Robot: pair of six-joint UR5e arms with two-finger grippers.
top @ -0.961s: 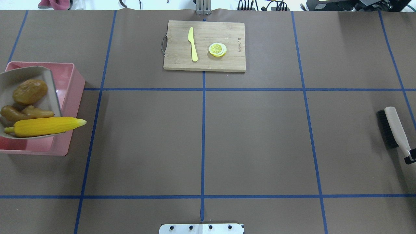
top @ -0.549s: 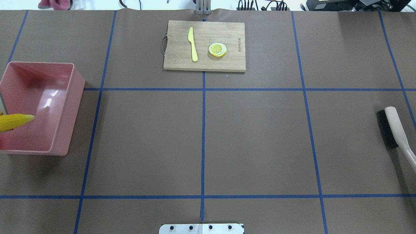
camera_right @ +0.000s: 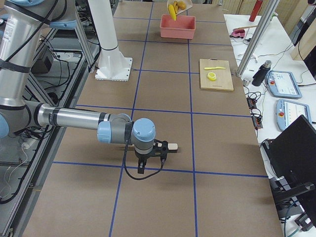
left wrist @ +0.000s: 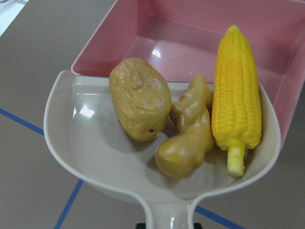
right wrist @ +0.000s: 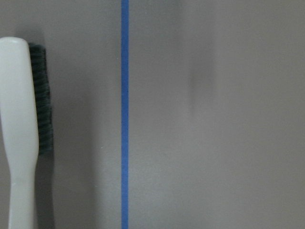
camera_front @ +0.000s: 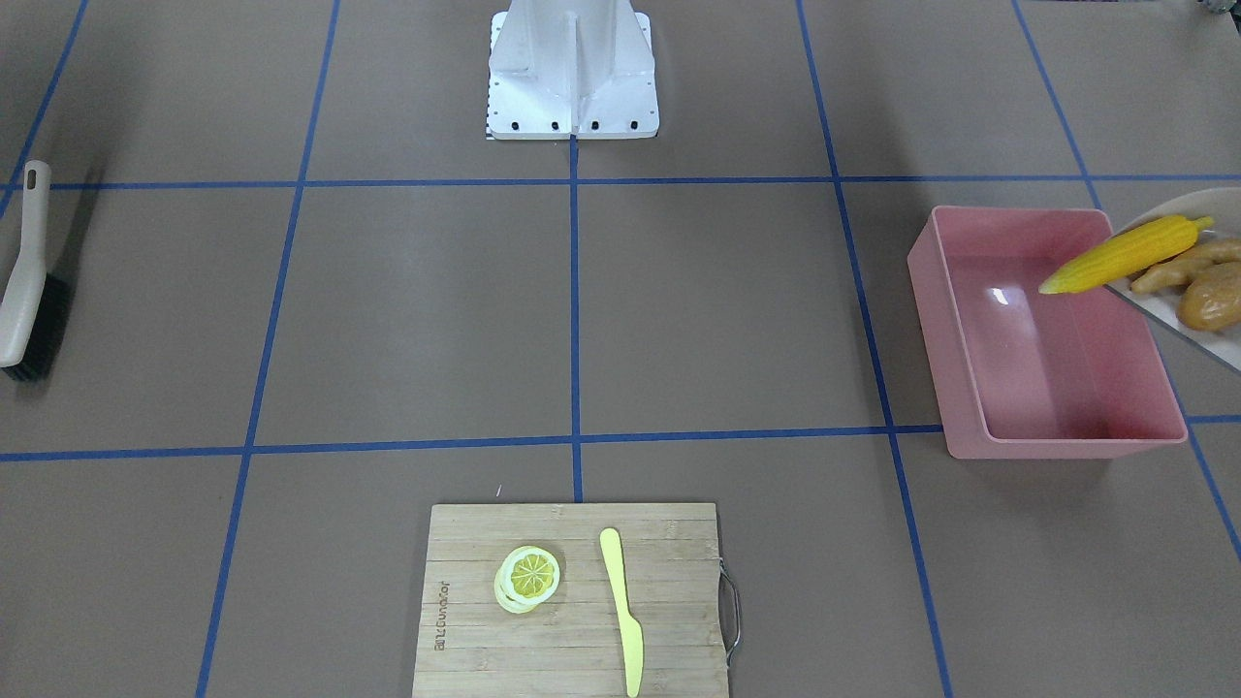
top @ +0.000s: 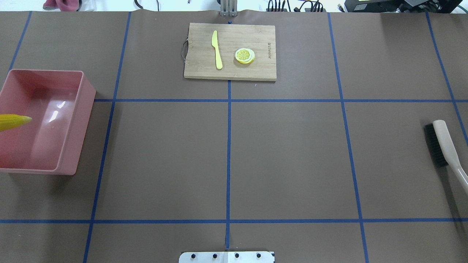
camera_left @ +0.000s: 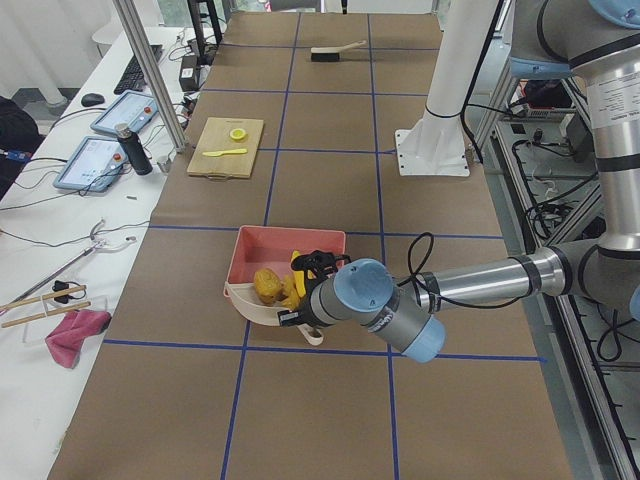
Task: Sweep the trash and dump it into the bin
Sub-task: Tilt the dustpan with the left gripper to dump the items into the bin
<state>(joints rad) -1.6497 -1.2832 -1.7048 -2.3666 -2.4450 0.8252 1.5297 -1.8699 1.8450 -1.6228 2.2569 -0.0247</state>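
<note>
My left gripper is shut on the handle of a beige dustpan and holds it raised at the outer edge of the pink bin. In the pan lie the brown potato, the tan ginger root and the yellow corn cob. The corn's tip sticks out over the bin, whose inside holds nothing. The front-facing view shows bin, corn, ginger and potato. My right gripper hangs by the brush's handle; it is open.
The brush lies flat on the table at the far right, also in the right wrist view. A wooden cutting board at the back centre carries a pale yellow knife and a lemon slice.
The dustpan with the trash has moved left, out of the overhead view; only the corn's tip still shows over the bin. The right gripper has left the overhead view; the brush stayed.
</note>
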